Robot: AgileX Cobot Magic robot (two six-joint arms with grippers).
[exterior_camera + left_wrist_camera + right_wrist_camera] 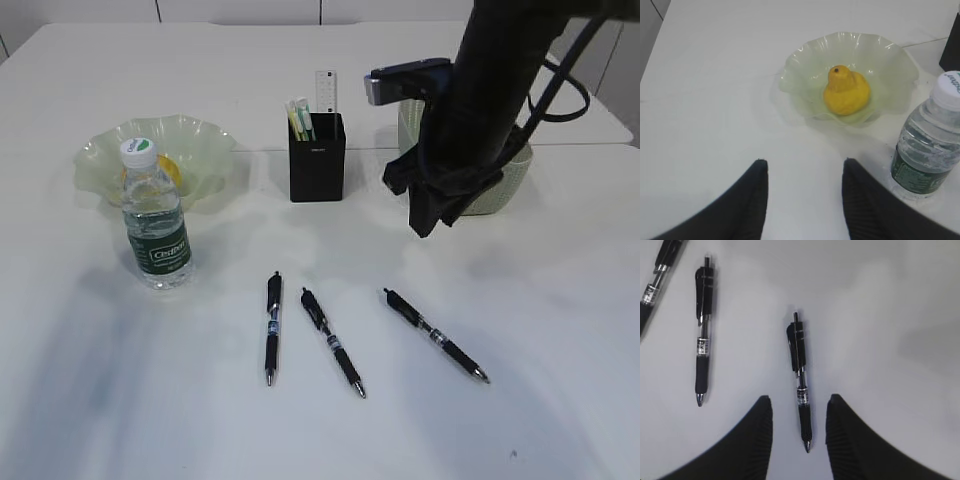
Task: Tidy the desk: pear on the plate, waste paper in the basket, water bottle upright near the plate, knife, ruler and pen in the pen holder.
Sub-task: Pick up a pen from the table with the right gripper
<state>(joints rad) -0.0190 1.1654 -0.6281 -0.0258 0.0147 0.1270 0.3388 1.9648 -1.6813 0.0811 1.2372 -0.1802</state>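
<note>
Tool [799,412] on your right hangs released, fingers either side of one pen [800,375] on the table [900,300]. Your left tool [805,175] gapes empty; ahead, pear [846,92] on plate [890,60], bottle [930,145] upright right.

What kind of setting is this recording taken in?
Most likely a staged desk in a lab or office: a plain white desk carries a black pen holder with a ruler in it, three loose pens, the nearest to the right gripper at, and a ruffled green plate.
</note>
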